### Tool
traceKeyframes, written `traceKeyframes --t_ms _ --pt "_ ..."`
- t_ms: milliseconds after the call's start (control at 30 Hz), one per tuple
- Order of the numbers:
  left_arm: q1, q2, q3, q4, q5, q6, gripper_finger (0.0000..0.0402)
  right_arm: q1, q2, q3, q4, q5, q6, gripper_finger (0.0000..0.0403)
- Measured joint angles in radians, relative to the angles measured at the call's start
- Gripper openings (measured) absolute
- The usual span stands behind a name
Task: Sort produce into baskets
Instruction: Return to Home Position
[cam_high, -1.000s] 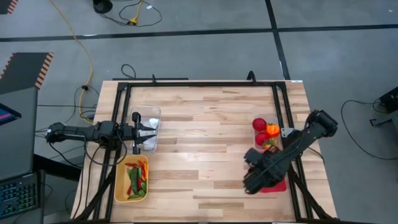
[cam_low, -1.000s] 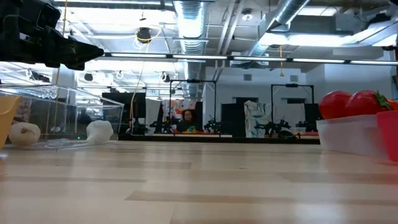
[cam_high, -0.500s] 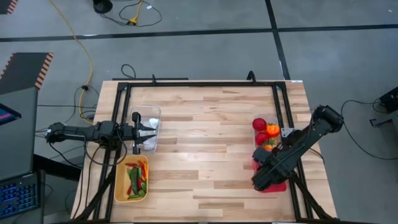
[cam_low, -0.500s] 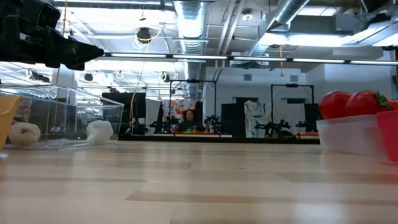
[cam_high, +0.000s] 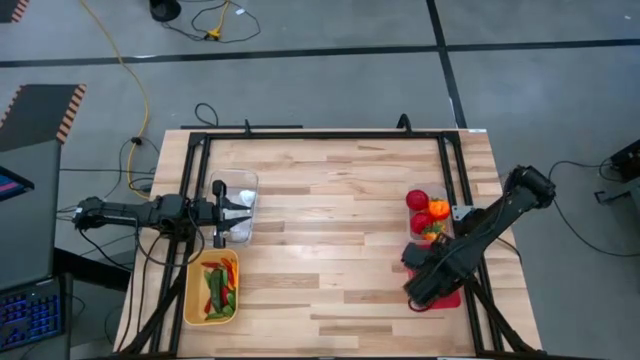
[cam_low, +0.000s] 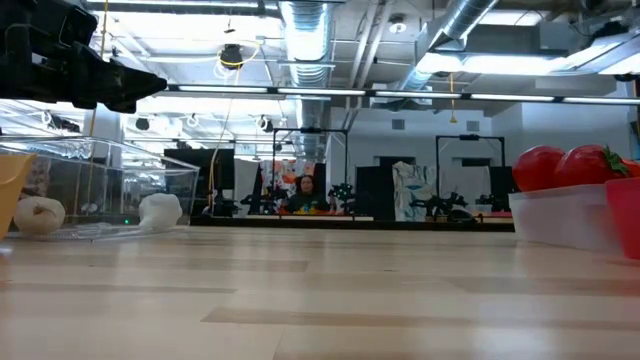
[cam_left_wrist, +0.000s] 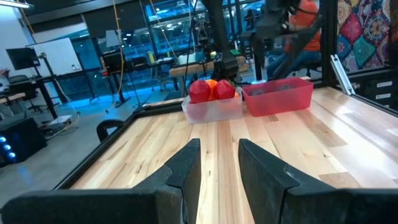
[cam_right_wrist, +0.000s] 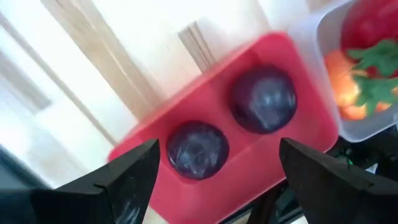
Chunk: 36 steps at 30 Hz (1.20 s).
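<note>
right gripper (cam_right_wrist: 219, 144), spread wide, hangs over two plums (cam_right_wrist: 198, 149) in the red bin (cam_right_wrist: 283, 171); left gripper (cam_left_wrist: 219, 144), slightly parted, waits over the garlic's clear bin (cam_high: 232, 176).

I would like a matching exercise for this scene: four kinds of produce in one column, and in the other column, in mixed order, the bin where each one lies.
Column one:
1. dark purple rounds
2. chillies
3. garlic
4. tomatoes

Column two:
A. yellow bin
B. clear bin on the left arm's side
C. red bin
D. clear bin next to the red one

Pairs: 1-C, 2-A, 3-B, 4-D.

The right gripper hangs open over the red bin. The left gripper waits slightly parted over bin B.
</note>
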Motion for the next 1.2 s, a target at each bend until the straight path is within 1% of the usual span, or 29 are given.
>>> traceKeyframes --t_ms 133,400,500,567,667,767,900,1033,1133,1200 --pt "0.000 0.000 0.000 0.000 0.000 0.000 0.0096 -0.042 -0.090 0.007 -0.008 0.063 -0.012 0.0344" --pt "0.000 0.000 0.000 0.000 0.000 0.000 0.0096 -0.152 -0.276 0.007 0.000 0.274 -0.192 0.0293" --pt "0.000 0.000 0.000 0.000 0.000 0.000 0.0096 -0.196 -0.339 0.000 0.011 0.290 -0.236 0.0273" --pt "0.000 0.000 0.000 0.000 0.000 0.000 0.0096 -0.223 -0.383 -0.032 0.048 0.292 -0.282 0.0259" --pt "0.000 0.000 0.000 0.000 0.000 0.000 0.0096 -0.252 -0.454 -0.115 0.144 0.300 -0.360 0.0231" --pt "0.000 0.000 0.000 0.000 0.000 0.000 0.0096 -0.280 -0.536 -0.217 0.253 0.303 -0.423 0.0194" --pt "0.000 0.000 0.000 0.000 0.000 0.000 0.0096 -0.320 -0.655 -0.344 0.407 0.305 -0.515 0.0135" --pt "0.000 0.000 0.000 0.000 0.000 0.000 0.0096 -0.361 -0.784 -0.473 0.600 0.307 -0.655 0.0074" --pt "0.000 0.000 0.000 0.000 0.000 0.000 0.0096 -0.398 -0.879 -0.575 0.763 0.279 -0.780 0.0032" --pt "0.000 0.000 0.000 0.000 0.000 0.000 0.0096 -0.426 -0.932 -0.638 0.865 0.242 -0.855 0.0017"
